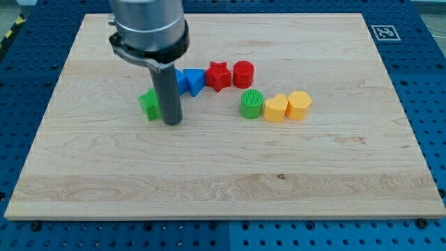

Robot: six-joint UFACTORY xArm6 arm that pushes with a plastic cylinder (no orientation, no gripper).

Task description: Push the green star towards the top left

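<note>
Tip (172, 123) touching green star (149, 104), on star's right.

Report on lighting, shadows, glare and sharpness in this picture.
Camera view: even, soft light on the wooden board, no glare; faint short shadows under the blocks; my tip and the green star beside it on the view's left are sharp; the arm's housing at the view's top is cropped and slightly soft.

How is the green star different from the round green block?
The green star has points, while the green cylinder is round with a flat top. The green star sits at the view's left, right beside my tip and partly hidden by the rod; the green cylinder shows fully. The green star has no block touching it that I can see; the green cylinder presses against a yellow block. Both are green and rest on the board.
</note>
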